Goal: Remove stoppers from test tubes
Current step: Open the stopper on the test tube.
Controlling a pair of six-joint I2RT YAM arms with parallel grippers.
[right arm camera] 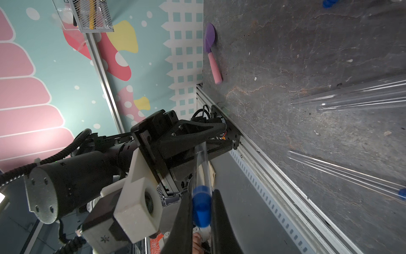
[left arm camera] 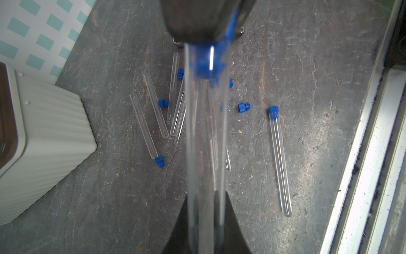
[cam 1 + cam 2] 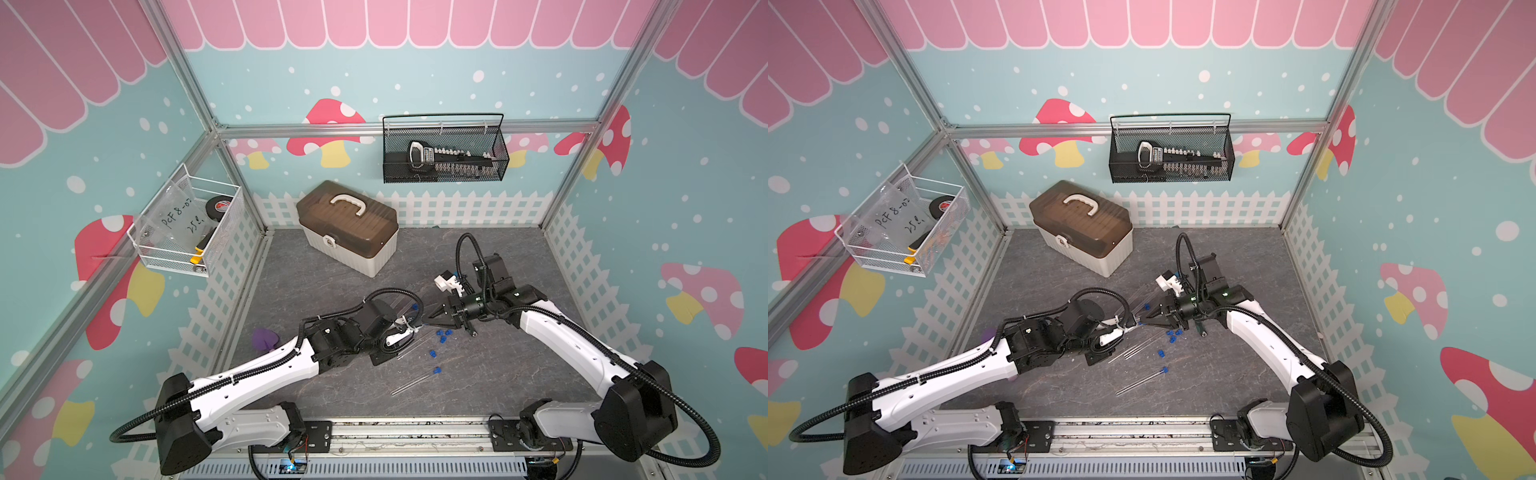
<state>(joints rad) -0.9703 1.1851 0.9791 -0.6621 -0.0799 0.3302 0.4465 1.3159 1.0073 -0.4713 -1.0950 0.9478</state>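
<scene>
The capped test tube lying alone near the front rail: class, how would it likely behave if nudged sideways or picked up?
The capped test tube is a round cylinder lying flat on the mat, so it would probably roll when nudged. Its clear, thin wall suggests it is light and perhaps breakable. Its blue stopper, slightly wider, might curve the roll.

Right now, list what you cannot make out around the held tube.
Top views: how the right gripper holds the stopper, too small.
Left wrist: blurred held tube covers loose tubes.
Right wrist: other tubes cut off by the edge.
Top views: lid hides what the toolbox holds.
</scene>
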